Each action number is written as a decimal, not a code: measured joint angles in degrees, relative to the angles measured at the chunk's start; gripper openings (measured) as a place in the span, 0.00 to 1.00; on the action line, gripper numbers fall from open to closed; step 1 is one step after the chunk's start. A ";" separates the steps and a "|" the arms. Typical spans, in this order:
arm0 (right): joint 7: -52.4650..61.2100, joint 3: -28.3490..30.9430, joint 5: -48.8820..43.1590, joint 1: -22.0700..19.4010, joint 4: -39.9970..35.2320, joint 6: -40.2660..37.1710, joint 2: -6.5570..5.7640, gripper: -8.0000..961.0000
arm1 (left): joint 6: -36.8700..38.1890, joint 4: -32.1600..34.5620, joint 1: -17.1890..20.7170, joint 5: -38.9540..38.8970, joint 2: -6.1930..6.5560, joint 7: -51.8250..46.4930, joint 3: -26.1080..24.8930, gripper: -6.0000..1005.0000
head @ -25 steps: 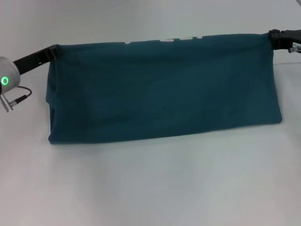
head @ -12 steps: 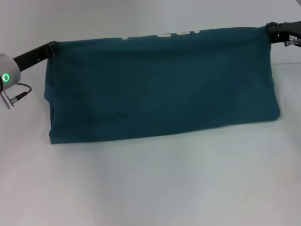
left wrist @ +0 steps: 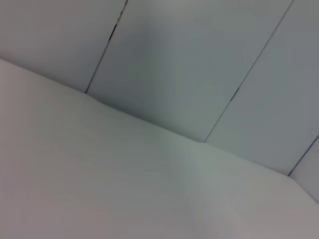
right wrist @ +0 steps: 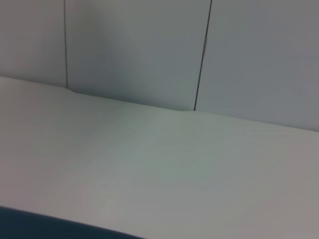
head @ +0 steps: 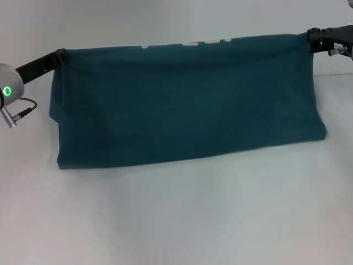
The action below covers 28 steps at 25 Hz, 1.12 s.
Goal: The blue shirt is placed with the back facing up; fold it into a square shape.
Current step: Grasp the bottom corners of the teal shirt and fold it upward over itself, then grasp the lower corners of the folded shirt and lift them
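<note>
- There are no words, numbers or brand names to read in any of the pictures.
- The blue shirt (head: 187,102) has small white marks along its top edge, but they are too small and cut off to read.
- The green ring light (head: 6,91) carries no letters.

Plain white table (head: 182,221), matte surface, running to a panelled grey wall (left wrist: 199,59) at its far edge, blue shirt (head: 187,105) with its lower folded edge resting on the table, upper edge raised off it
</note>
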 joint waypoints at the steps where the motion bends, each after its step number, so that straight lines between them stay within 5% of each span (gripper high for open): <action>1: 0.00 0.00 0.00 0.02 0.00 0.00 -0.01 0.04 | -0.01 0.00 0.00 -0.03 -0.05 0.01 0.00 0.05; 7: 0.02 0.00 0.11 -0.10 -0.02 -0.19 -0.40 0.05 | -0.34 0.02 0.03 -2.01 -0.41 0.30 0.00 0.09; 12: -0.03 0.00 0.60 -0.52 -0.65 -0.33 -0.48 0.16 | -2.69 -0.18 0.19 -4.31 -0.67 0.39 0.01 0.12; 17: -0.46 0.11 1.35 -0.55 -1.60 -0.24 -0.55 0.27 | -5.06 -0.43 0.21 -5.78 -0.78 1.46 0.01 0.33; 23: -0.23 0.37 4.58 -1.48 -1.63 -0.36 -1.18 0.51 | -4.97 -0.18 0.90 -7.32 -0.57 2.53 0.01 0.45; 25: 0.43 0.29 5.65 -2.22 -1.65 -1.53 -1.33 0.76 | -3.09 -0.01 1.52 -7.27 -0.27 2.57 0.05 0.50; 28: 2.81 0.03 6.47 -3.78 -1.71 -5.39 -1.63 0.81 | 2.12 0.67 3.37 -7.17 0.34 2.46 0.52 0.56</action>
